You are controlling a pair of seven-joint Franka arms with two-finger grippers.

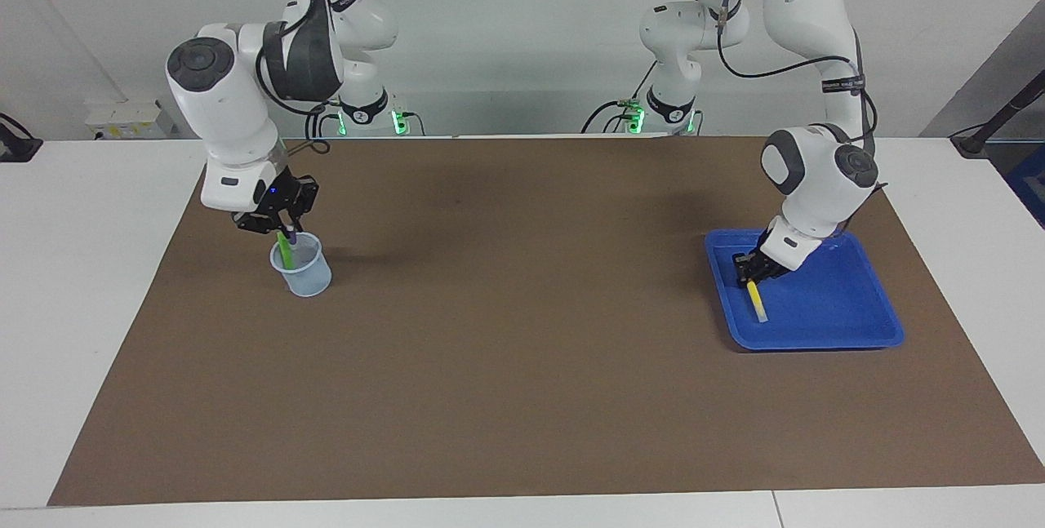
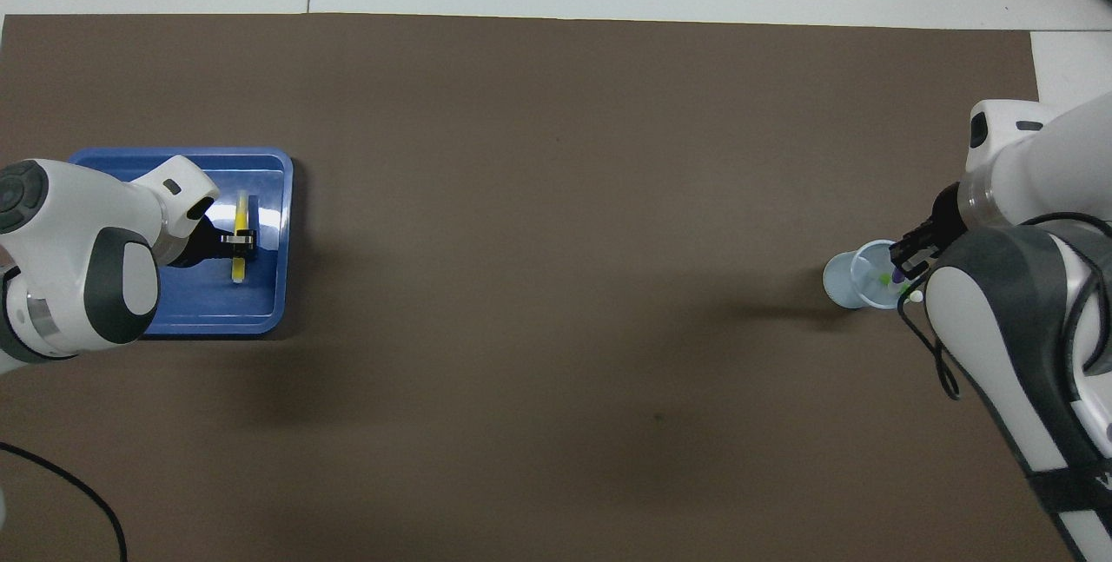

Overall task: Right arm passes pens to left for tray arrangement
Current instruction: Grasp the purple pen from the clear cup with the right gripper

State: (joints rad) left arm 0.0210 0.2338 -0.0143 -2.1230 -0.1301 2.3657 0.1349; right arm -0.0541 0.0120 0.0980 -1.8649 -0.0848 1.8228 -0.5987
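**Two pens in hand, one at each end of the table**

Right gripper (image 1: 286, 228) is hanging over the pale blue cup (image 1: 301, 266), clenched on the purple pen (image 1: 291, 236), which is standing near upright w/ its lower end inside the cup's mouth. Green pen (image 1: 284, 251) is leaning in the cup just beside it; can't tell whether the fingers are touching that one too. Cup is sitting on the brown mat (image 1: 522, 332) toward the right arm's end.

Left gripper (image 1: 749, 270) is low in the blue tray (image 1: 816, 338), clamped on the middle of the yellow pen (image 1: 757, 300); pen is lying low, whitish cap end at or near the tray floor.

Handling, my read: pens are light, stiff, smooth plastic, round barrel, so liable to roll or pivot in a two-finger pinch. Best grip is mid-barrel, across the axis, like the left's; an end grip would let the pen hang and swing. Cup looks light, could tip if a pen drags on the rim.

Views: facing view is giving height, i.e. purple pen only partly clear of the cup and the yellow pen lying low in the tray. Overhead view is showing the yellow pen (image 2: 240, 234) lying along the tray's edge nearest mid-table, and looking down into the cup (image 2: 869, 277) at the pen ends.
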